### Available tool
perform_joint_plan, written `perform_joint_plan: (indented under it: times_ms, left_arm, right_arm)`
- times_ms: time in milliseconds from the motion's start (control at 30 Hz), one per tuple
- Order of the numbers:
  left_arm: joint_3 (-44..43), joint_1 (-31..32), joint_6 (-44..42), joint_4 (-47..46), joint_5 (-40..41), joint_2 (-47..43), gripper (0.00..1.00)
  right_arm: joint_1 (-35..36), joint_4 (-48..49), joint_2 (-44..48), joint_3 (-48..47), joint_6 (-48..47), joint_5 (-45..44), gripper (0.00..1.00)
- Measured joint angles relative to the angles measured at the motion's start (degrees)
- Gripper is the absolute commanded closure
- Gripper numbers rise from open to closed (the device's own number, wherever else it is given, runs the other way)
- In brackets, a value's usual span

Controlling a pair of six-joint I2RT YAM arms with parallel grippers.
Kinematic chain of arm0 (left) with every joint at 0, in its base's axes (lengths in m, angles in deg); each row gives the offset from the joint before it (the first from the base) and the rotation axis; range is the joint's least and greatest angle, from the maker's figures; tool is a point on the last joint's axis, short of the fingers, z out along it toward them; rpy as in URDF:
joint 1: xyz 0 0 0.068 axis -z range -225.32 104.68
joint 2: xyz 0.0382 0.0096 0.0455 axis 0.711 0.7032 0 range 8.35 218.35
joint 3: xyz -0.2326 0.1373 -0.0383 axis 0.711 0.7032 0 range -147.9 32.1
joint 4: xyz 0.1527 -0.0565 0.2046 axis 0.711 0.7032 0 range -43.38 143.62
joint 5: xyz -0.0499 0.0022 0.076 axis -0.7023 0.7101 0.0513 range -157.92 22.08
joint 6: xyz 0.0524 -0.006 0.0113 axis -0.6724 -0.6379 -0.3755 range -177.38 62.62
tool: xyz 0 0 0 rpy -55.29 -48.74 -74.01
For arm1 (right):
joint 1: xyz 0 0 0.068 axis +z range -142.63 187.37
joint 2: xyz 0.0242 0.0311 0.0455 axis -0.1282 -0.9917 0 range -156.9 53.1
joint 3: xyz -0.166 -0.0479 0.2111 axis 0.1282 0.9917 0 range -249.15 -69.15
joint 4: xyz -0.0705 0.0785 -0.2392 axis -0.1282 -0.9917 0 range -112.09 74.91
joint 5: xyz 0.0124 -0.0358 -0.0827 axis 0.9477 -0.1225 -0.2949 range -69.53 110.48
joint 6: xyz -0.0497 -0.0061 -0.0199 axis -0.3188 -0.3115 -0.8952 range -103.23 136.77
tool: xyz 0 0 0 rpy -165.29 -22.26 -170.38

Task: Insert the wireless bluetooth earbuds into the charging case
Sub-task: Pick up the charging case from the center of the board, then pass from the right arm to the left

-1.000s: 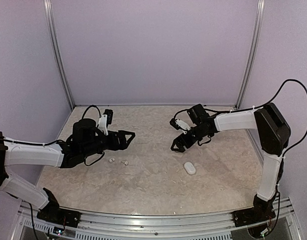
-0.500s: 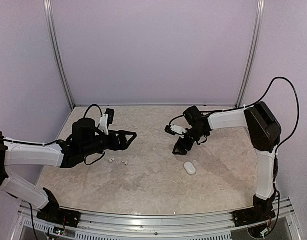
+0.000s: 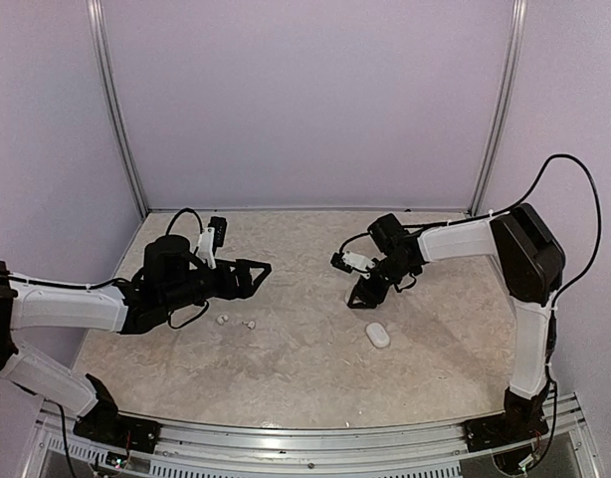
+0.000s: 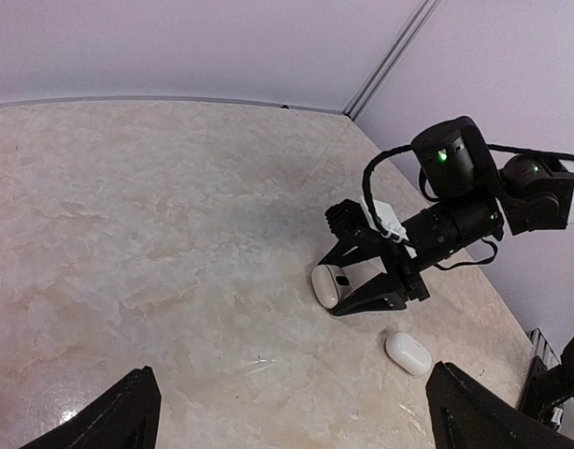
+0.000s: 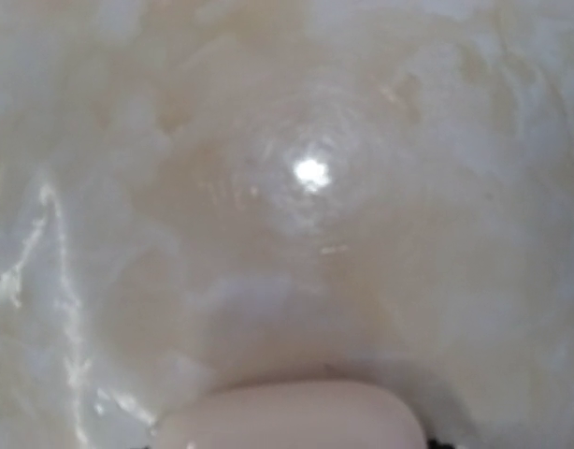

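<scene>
- My right claw (image 4: 336, 289) is down at the table (image 4: 128, 234), its two dark fingers straddling the charging case (image 4: 326, 283), one on each side
- The case lies on the marbled surface right at the fingertips, a dark spot showing on its face; from the left wrist view I cannot tell whether the pads press it or only bracket it
- The right wrist view is blurred, with just a pale rounded shape at its bottom edge, probably the case
- My left claw (image 3: 259, 278) hangs over the left half of the table, jaws spread wide and holding nothing
- The two earbuds (image 3: 223, 320) lie close together on the table just beside the left claw, well apart from the case
- A white oval pebble (image 4: 408, 353) lies near the right claw on its near side, not touching it
- There is open table on the other sides of the case, with the back wall (image 3: 305, 100) and right wall (image 3: 584, 119) well off
</scene>
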Motion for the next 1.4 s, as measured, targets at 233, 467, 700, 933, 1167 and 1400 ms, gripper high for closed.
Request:
perform_joint_plan:
  times_ms: [233, 467, 700, 933, 1167, 1400]
  left_arm:
    - [0.02, -1.29, 2.45, 0.04, 0.24, 1.11, 0.01]
    - [0.50, -1.84, 4.70, -1.49, -2.43, 1.40, 0.12]
    - [0.61, -0.72, 6.84, -6.29, -9.29, 3.96, 0.23]
    - [0.52, 2.93, 9.20, -11.37, -15.17, 7.76, 0.39]
    - [-1.27, 5.42, 10.91, -13.09, -18.10, 12.48, 0.49]
    - [-1.44, 6.12, 13.53, -17.18, -20.20, 14.82, 0.49]
  right_arm:
    - [2.54, 1.88, 4.26, 5.16, 0.57, -3.69, 0.51]
    - [9.86, 6.88, 12.50, 9.07, 1.07, -8.00, 0.54]
    - [16.96, 12.28, 19.98, 11.21, 1.18, -12.33, 0.55]
    - [22.14, 14.80, 22.14, 12.39, 0.20, -17.07, 0.54]
    - [24.02, 16.28, 23.89, 13.57, -0.17, -19.41, 0.55]
    - [24.79, 18.49, 27.30, 15.91, -1.01, -19.58, 0.55]
